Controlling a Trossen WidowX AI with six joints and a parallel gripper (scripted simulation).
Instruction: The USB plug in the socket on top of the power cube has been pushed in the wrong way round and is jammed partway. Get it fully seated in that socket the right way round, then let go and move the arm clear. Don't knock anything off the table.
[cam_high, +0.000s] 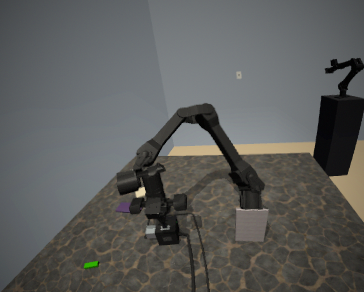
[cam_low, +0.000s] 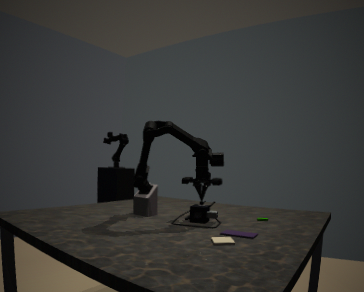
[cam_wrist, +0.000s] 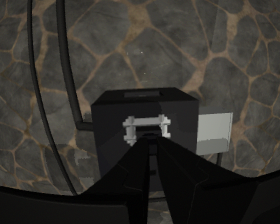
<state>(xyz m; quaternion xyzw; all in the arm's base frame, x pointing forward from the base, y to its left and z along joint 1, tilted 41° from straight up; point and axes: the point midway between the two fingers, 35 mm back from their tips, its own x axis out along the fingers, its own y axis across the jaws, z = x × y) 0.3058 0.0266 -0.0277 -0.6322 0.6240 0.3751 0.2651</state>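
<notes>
Wrist view: tapered gripper (cam_high: 161, 225) (cam_low: 201, 201) (cam_wrist: 151, 145) pinching dark plug (cam_wrist: 150, 135) above boxy black cube (cam_high: 167, 235) (cam_low: 199, 214) (cam_wrist: 112, 125), pale-metal socket frame (cam_wrist: 145, 121).

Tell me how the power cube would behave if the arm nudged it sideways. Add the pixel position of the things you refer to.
The power cube (cam_high: 168, 237) (cam_low: 198, 214) (cam_wrist: 112, 117) would probably slide rather than roll, given its flat faces and square edges. Its squat, boxy shape suggests it wouldn't tip easily. The dark cables (cam_high: 206, 260) (cam_wrist: 64, 60) beside it might drag or tug it slightly askew.

Arched arm, wrist pointing straight down, the hand (cam_high: 161, 226) (cam_low: 201, 200) (cam_wrist: 151, 145) nearly shut on something small.
</notes>
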